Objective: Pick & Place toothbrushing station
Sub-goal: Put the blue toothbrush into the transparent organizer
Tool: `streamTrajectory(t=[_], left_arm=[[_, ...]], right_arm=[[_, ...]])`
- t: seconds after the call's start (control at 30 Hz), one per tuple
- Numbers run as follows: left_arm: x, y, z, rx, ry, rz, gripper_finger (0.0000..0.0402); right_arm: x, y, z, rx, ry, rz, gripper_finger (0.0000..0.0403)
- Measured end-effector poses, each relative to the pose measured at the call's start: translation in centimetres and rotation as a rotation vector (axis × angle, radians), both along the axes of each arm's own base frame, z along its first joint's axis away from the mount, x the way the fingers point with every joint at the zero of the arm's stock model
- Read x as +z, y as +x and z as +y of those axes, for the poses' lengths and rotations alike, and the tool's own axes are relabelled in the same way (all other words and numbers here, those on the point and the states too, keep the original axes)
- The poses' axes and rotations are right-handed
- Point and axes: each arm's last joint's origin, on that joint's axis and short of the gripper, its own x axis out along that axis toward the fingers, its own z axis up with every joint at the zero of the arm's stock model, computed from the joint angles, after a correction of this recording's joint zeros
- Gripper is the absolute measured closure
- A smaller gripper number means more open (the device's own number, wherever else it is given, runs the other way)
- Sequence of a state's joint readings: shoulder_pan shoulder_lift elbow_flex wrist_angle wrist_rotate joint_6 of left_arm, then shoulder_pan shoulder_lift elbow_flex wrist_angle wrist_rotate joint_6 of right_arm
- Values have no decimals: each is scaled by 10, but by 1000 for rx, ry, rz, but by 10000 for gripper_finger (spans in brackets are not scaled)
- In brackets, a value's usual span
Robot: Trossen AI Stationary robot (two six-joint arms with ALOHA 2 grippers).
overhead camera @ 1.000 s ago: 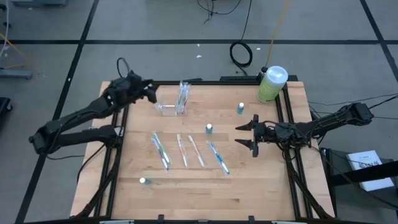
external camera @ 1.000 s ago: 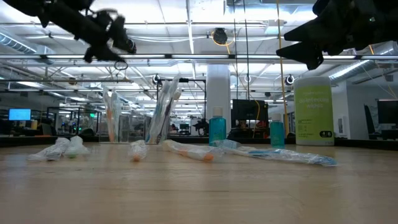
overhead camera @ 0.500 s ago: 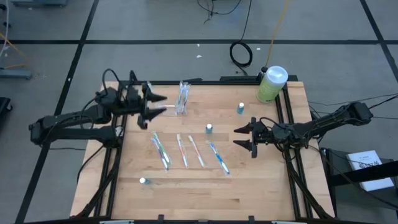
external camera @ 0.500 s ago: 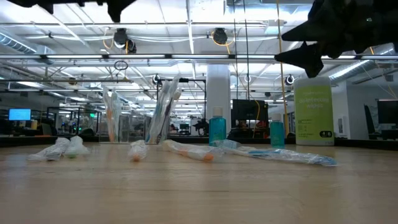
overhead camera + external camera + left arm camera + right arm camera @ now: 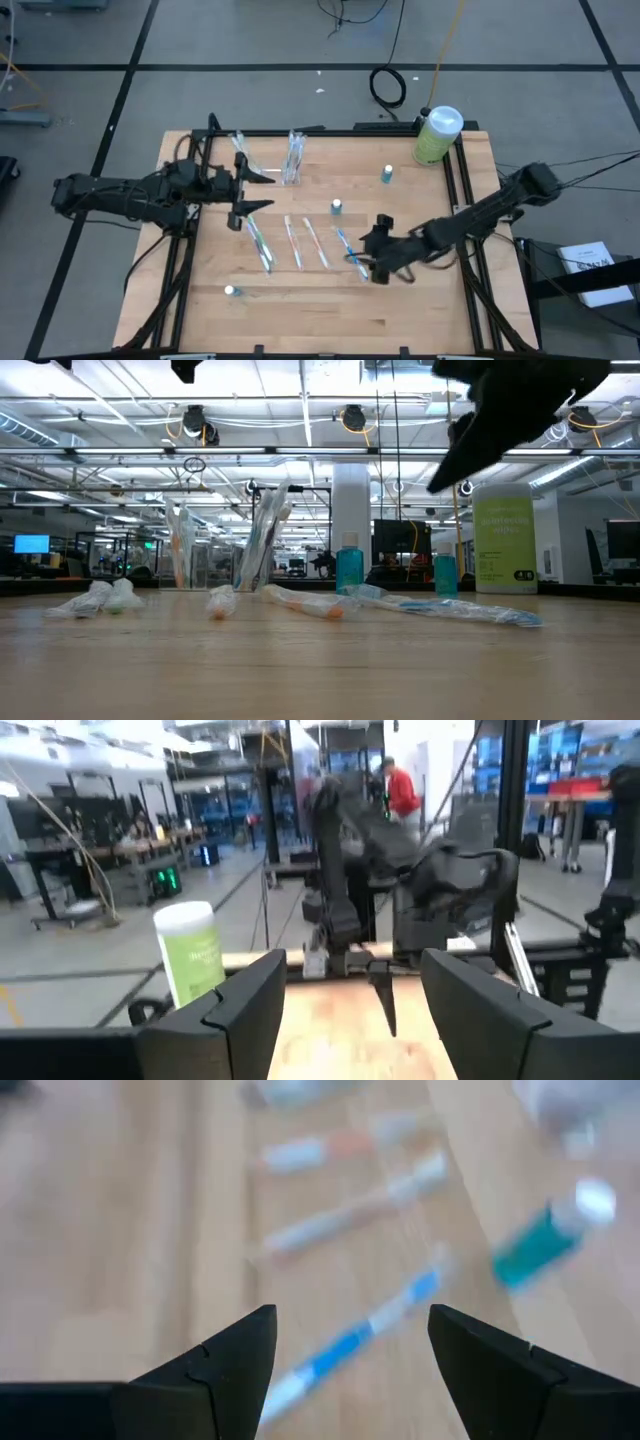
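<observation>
We see the left hand (image 5: 247,190) over the counter (image 5: 420,310) at its left side, fingers spread wide w/ nothing between them, pointing toward the middle. Just beyond it, near the far edge, stands the toothbrushing station (image 5: 292,160), clear, upright, w/ brushes in it; in the low view (image 5: 262,550) it sits behind the loose items. Below it lie five wrapped toothbrushes (image 5: 297,243) in a row, approx. parallel. A small teal bottle (image 5: 337,206) stands near the centre, another (image 5: 386,174) further back. Right hand (image 5: 368,258) hangs low over the blue toothbrush (image 5: 352,253), the rightmost one, fingers apart, gripping nothing. Green bottle (image 5: 436,134) w/ white cap stands at the far right corner.
</observation>
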State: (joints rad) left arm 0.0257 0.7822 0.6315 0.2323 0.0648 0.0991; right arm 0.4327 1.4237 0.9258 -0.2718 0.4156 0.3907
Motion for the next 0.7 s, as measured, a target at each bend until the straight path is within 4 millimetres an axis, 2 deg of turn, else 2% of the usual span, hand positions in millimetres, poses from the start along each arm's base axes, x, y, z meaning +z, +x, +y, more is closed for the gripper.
streamTrajectory(t=[0.13,0.3,0.47,0.7], left_arm=[[-6,9,-3,-10,10,24,163],[-10,21,-5,-10,19,19,163],[-13,29,-5,-7,2,13,163],[-10,30,-4,21,-3,-17,163]], right_arm=[[-16,24,12,-98,5,222,149],[-43,44,22,-174,6,310,149],[-65,49,24,-269,60,366,149],[-84,53,26,-314,53,395,149]])
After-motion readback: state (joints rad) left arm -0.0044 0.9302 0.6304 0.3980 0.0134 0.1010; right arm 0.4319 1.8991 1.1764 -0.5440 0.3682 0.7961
